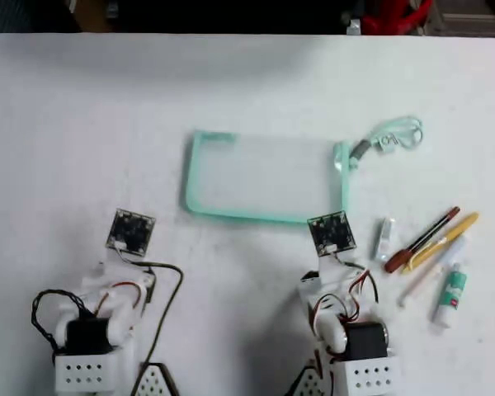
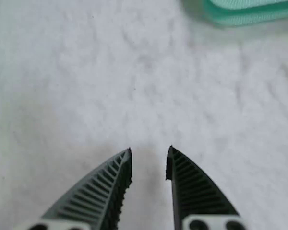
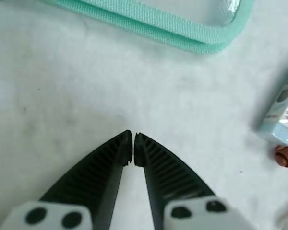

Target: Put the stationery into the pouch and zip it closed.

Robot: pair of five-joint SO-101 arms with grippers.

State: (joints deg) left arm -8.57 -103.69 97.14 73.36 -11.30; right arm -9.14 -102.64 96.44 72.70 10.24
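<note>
I count one pouch: a clear flat plastic pouch with mint-green fabric trim [image 1: 268, 175]. It lies flat mid-table, and its mint-green wrist cord [image 1: 400, 132] trails off the far corner on my right arm's side.

Five pieces of stationery lie loose on the table near that end of the pouch, none inside it:
- a small light-blue printed block [image 1: 384, 238]
- a brown-red pen [image 1: 423, 238]
- a yellow pen [image 1: 443, 242] lying right alongside it
- a thin pale stick [image 1: 419, 285]
- a white tube with a green label [image 1: 451, 295]

Two arms sit at the near edge. My left gripper [image 2: 149, 163] has its fingers released, with a gap between the tips and nothing in it. It is over bare table, near the pouch's long edge. My right gripper [image 3: 134, 146] is clenched tip to tip on nothing, near the pouch's corner, with the small light-blue printed block and the brown-red pen's end close by.

The white table [image 1: 82, 107] is matte. Beyond its far edge the room is dark, with something red [image 1: 396, 12].
</note>
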